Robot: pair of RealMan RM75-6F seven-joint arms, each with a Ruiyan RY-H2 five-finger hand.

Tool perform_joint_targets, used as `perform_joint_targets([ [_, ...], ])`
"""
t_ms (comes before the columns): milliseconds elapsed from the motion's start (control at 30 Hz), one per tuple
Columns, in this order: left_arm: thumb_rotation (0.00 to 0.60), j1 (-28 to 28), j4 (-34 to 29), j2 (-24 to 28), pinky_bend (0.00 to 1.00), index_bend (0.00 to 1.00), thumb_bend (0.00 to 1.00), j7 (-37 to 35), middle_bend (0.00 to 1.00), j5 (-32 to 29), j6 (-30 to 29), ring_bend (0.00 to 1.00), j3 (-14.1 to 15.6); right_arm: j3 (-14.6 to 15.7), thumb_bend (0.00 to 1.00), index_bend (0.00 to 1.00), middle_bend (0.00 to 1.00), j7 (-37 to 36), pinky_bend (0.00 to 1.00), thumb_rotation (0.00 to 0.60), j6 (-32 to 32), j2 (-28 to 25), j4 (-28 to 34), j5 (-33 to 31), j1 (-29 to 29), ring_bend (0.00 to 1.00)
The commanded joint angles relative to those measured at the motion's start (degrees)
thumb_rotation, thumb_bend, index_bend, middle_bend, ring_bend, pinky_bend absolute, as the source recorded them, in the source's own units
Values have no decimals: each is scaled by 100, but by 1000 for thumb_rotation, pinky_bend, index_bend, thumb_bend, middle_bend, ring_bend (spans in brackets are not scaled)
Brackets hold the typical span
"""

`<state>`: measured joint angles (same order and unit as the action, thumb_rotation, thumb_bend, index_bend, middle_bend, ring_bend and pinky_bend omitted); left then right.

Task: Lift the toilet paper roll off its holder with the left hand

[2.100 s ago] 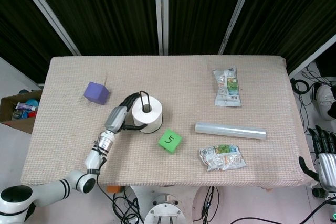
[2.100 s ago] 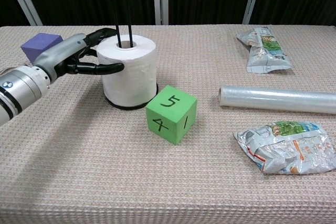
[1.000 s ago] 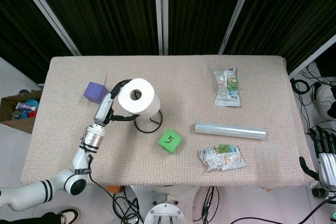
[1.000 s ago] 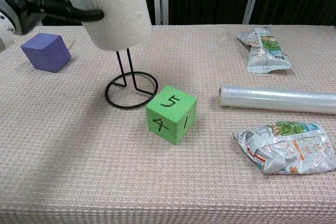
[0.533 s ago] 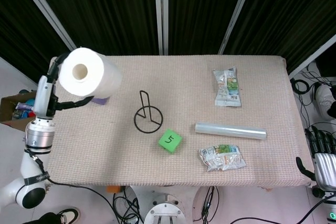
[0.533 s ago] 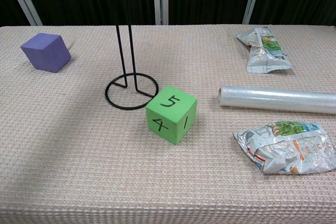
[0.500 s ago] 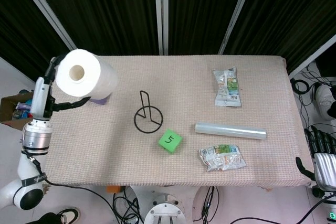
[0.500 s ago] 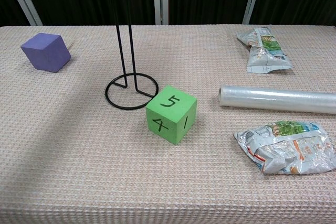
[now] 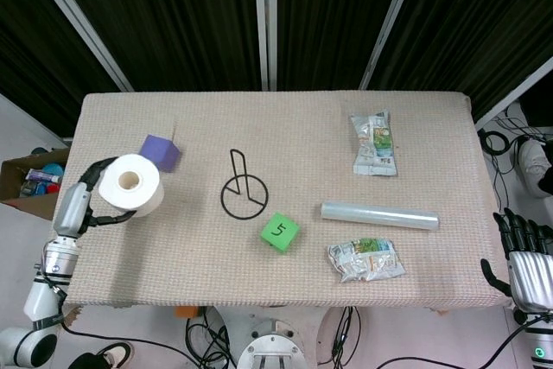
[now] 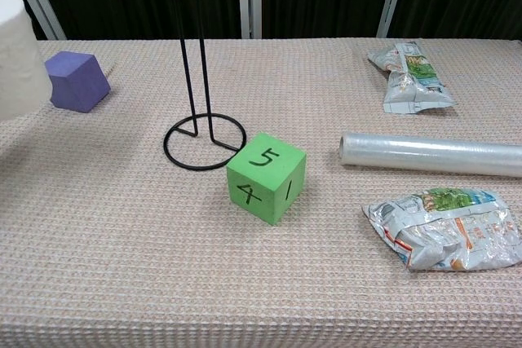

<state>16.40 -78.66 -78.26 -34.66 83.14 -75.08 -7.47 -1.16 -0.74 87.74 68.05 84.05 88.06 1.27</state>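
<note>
The white toilet paper roll [image 9: 130, 186] is off its holder, gripped from its left side by my left hand [image 9: 76, 203] over the table's left part, just in front of the purple cube [image 9: 159, 152]. In the chest view only part of the roll [image 10: 16, 55] shows at the left edge, and the hand is out of frame. The black wire holder [image 9: 243, 193] stands bare at mid-table, with its ring base [image 10: 204, 146] on the cloth and its upright rods rising out of frame. My right hand [image 9: 523, 255] hangs off the table's right front corner, fingers apart, holding nothing.
A green numbered cube [image 10: 265, 177] sits just right of the holder's base. A roll of clear film [image 10: 432, 155] lies to the right, with a crumpled snack bag [image 10: 444, 227] in front of it and another bag [image 10: 409, 77] behind. A cardboard box [image 9: 30, 181] stands beyond the left edge.
My left hand has lowered the roll from high beside the table's left edge to a lower spot above the cloth near the purple cube; it now shows in the chest view.
</note>
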Motion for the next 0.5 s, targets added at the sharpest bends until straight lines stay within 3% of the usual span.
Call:
perform_joint_targets([
  [33,600,-28,512,-473,150,194,198,-248,400,145,135,118,268,-2,300,0,0,5,0,600,15,0,10,-4,7,0],
  [133,600,13,714,-629,150,129,194,-413,312,156,295,114,356,1,301,0,0,1,0,600,29,-7,16,-12,21,0],
  [233,600,10,855,-729,150,24,188,-621,151,154,270,96,348,-12,301,0,0,-30,0,600,74,-16,12,-20,40,0],
  [367,600,-56,1070,-843,149,0,182,-852,7,229,42,36,347,-13,301,0,0,-66,0,600,83,-18,-10,-36,54,0],
  [500,501,-146,1268,-908,147,0,161,-971,0,349,-227,0,392,-16,291,0,0,-102,0,600,94,-4,-31,-26,54,0],
])
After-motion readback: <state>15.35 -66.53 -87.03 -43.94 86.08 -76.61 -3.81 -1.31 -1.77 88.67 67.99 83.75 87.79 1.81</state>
